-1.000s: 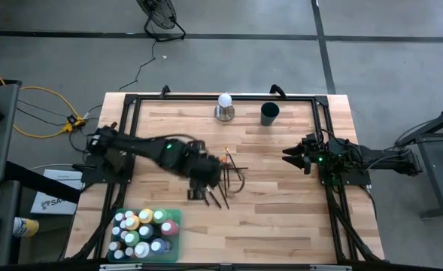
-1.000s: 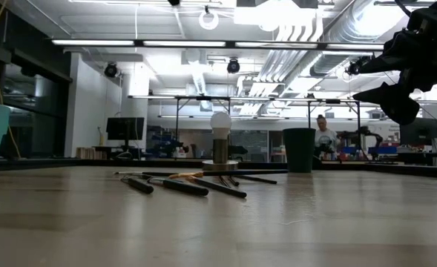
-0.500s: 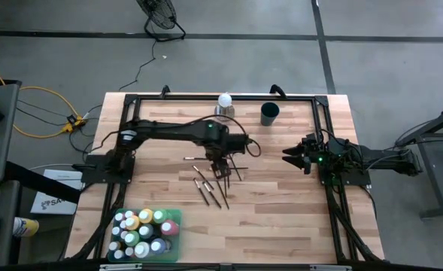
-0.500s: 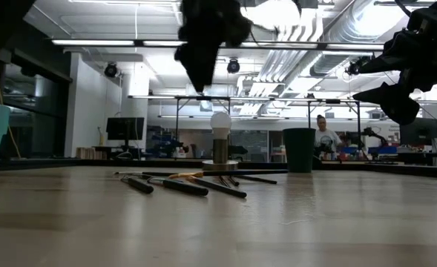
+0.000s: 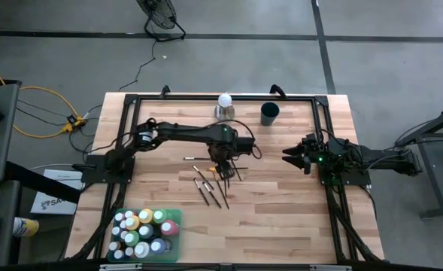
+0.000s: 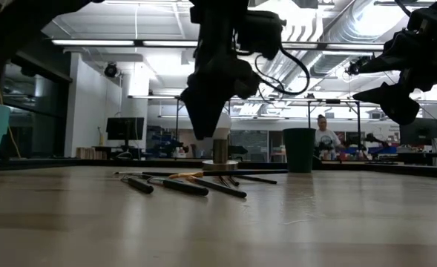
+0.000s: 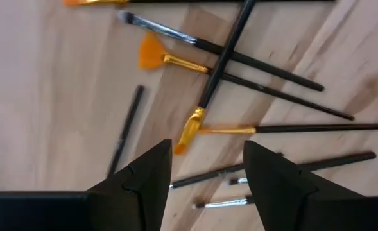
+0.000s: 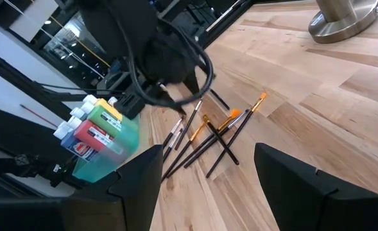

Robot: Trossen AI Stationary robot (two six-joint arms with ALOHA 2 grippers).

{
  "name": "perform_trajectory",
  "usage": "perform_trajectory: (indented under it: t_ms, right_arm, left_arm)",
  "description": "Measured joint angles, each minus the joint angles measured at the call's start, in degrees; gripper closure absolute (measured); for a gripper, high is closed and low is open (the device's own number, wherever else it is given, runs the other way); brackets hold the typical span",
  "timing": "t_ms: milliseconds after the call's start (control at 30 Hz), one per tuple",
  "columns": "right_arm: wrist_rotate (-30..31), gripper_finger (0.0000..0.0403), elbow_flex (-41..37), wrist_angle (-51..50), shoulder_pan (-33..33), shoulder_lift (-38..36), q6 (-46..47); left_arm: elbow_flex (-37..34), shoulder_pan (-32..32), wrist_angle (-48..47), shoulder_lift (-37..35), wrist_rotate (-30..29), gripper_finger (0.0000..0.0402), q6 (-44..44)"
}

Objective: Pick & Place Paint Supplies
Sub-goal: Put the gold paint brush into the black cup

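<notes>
Several thin dark brushes lie crossed and loose on the wooden table, some with orange bristles. My left gripper points straight down, open, a short way above their far end. Its fingers stand on either side of an orange-tipped brush and touch nothing. The low view shows it hanging clear above the pile. The paint bottles stand in a green tray at the near left. My right gripper waits open at the table's right side.
A white ball on a metal base and a dark green cup stand at the far edge, behind the brushes. A black frame runs around the table. Bare wood lies between the brushes and the right arm.
My left gripper has swung from over the brushes' near left side toward the far edge and a little right. It has turned about its own axis and come down close over the pile. Its fingers have stayed open. The brushes have not moved.
</notes>
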Motion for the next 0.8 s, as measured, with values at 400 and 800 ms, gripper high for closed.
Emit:
perform_trajectory:
  t_ms: [400, 800]
  right_arm:
    - [0.00, 0.0164, 0.00, -0.03, 0.00, 0.01, 0.01]
    - [0.00, 0.0164, 0.00, -0.02, -0.01, 0.00, 0.01]
  left_arm:
    - [-0.03, 0.00, 0.76, 3.06, -0.35, 0.0215, 3.02]
    - [-5.60, -1.29, 5.50, 2.88, -1.06, 0.0215, 6.68]
